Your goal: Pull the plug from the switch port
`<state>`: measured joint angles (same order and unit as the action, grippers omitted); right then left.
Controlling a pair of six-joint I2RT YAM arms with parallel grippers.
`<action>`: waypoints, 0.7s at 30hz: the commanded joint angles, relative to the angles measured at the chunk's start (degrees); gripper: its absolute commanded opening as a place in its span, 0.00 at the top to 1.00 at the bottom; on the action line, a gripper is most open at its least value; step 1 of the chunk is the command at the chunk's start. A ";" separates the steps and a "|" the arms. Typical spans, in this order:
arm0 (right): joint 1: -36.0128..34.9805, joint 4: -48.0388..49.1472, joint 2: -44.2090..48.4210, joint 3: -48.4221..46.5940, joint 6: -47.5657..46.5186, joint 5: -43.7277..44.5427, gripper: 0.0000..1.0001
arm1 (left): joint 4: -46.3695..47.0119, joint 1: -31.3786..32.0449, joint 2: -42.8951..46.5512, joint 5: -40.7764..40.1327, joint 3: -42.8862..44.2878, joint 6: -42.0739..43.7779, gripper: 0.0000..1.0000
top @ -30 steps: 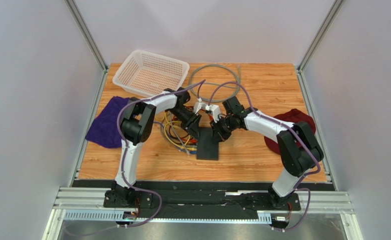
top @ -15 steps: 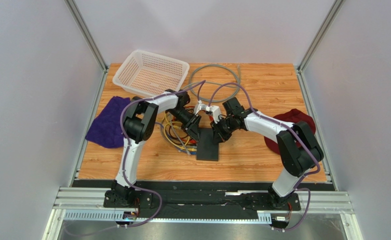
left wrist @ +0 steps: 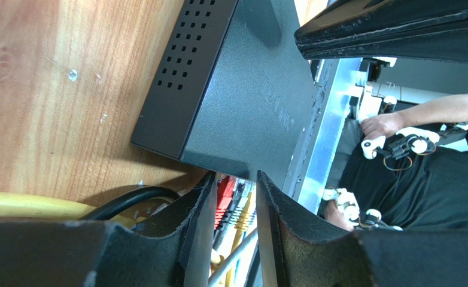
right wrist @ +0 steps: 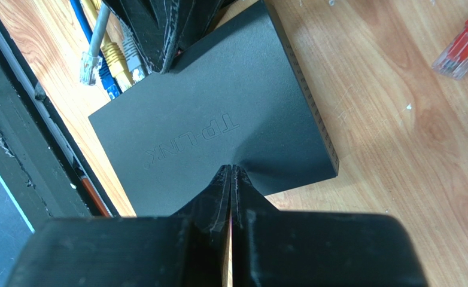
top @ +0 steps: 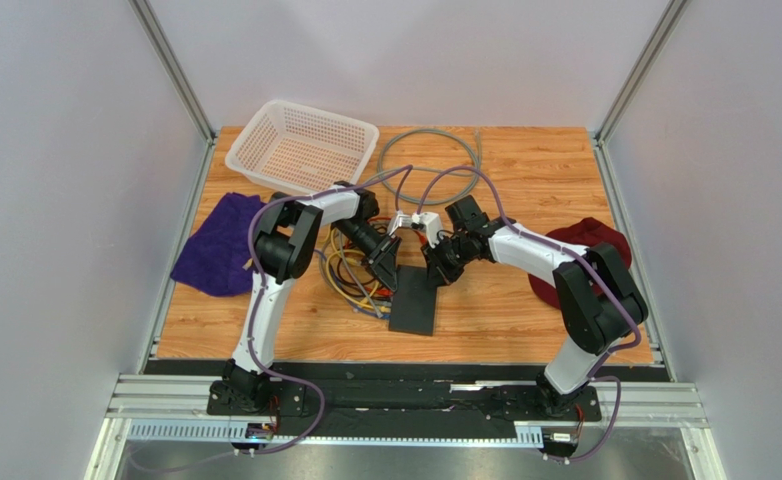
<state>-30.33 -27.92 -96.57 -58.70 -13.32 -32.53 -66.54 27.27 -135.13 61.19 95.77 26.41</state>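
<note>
The black switch lies flat on the table between the two arms; it fills the left wrist view and the right wrist view. Red, grey and yellow plugs sit in its sockets on the left edge. My left gripper is at that edge, its jaws a narrow gap apart astride the plugs. My right gripper is shut and empty, its tips resting on the switch's top near the far right edge.
A tangle of yellow, blue and grey cables lies left of the switch. A loose red plug lies on the wood. A white mesh basket, a grey cable coil, a purple cloth and a dark red cloth surround them.
The switch has slid and turned slightly, its near end going left. My left gripper has moved a little nearer along with it. The right gripper has stayed on the switch.
</note>
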 commanded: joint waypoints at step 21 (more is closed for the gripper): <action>-1.05 2.52 3.15 1.92 0.05 1.60 0.98 | -3.50 2.62 -1.62 -11.00 1.79 7.86 0.62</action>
<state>-31.07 -27.14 -95.53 -56.99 -13.32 -31.33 -69.63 29.04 -134.89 56.82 96.36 29.15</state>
